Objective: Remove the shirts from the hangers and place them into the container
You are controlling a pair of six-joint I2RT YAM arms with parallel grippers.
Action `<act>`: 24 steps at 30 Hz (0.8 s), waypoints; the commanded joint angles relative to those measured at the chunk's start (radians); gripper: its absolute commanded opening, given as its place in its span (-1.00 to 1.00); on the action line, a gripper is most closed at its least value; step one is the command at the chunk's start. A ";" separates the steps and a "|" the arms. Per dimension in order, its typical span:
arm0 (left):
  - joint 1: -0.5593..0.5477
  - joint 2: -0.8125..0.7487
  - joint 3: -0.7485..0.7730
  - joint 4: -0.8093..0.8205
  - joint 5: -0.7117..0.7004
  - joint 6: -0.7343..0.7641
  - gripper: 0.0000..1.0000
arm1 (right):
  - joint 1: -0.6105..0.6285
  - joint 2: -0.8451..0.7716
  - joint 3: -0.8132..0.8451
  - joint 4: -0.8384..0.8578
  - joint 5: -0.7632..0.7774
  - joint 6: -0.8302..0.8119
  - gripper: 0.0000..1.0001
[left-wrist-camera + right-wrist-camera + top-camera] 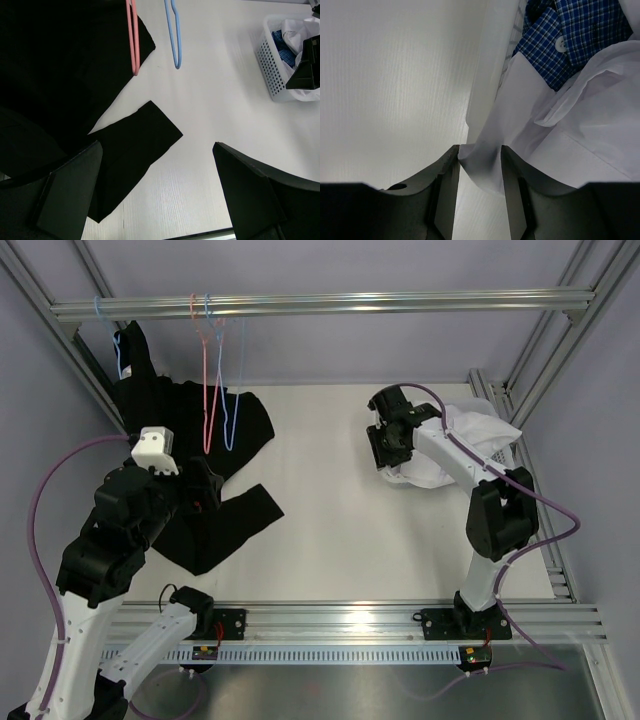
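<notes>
The black shirt (190,415) hangs by its collar from a light blue hanger (118,350) on the rail, and its body and a sleeve (135,145) lie on the table. My left gripper (157,147) hovers open over that sleeve. Bare pink (134,40) and light blue (173,35) hangers dangle from the rail. The white container (272,70) at the right holds the blue checked shirt (580,35) and the white shirt (580,140). My right gripper (480,150) is at the container's left side, jaws apart, with a loose fold of white shirt lying between its fingers.
An aluminium rail (320,305) crosses the back and carries the hangers. Frame posts stand at both back corners. A slotted rail (350,620) runs along the near edge by the arm bases. The white shirt (470,430) spills over the container's rim towards the table.
</notes>
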 commanded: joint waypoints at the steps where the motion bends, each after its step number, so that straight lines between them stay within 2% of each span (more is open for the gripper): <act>1: 0.003 -0.009 0.006 0.020 -0.001 -0.004 0.98 | -0.009 -0.062 0.054 -0.027 -0.013 -0.005 -0.09; 7: 0.003 -0.008 0.009 0.021 0.004 -0.002 0.98 | -0.034 -0.073 0.046 -0.023 -0.014 -0.002 -0.19; 9: 0.003 -0.009 0.009 0.020 0.002 -0.002 0.98 | -0.046 -0.075 0.046 -0.020 -0.016 -0.002 -0.31; 10: 0.003 -0.009 0.007 0.021 0.002 -0.002 0.98 | -0.051 -0.075 0.048 -0.020 -0.016 -0.002 -0.39; 11: 0.003 -0.008 0.007 0.021 0.004 -0.002 0.98 | -0.054 -0.071 0.057 -0.020 -0.016 -0.002 -0.62; 14: 0.003 -0.008 0.006 0.020 0.005 -0.002 0.98 | -0.066 -0.049 0.110 -0.031 0.001 -0.003 -1.00; 20: 0.003 -0.006 0.010 0.018 -0.004 0.001 0.98 | -0.083 0.050 0.257 -0.010 0.113 0.017 -1.00; 24: 0.003 -0.017 0.009 0.009 -0.013 0.001 0.98 | -0.118 0.200 0.330 -0.013 0.133 0.057 -1.00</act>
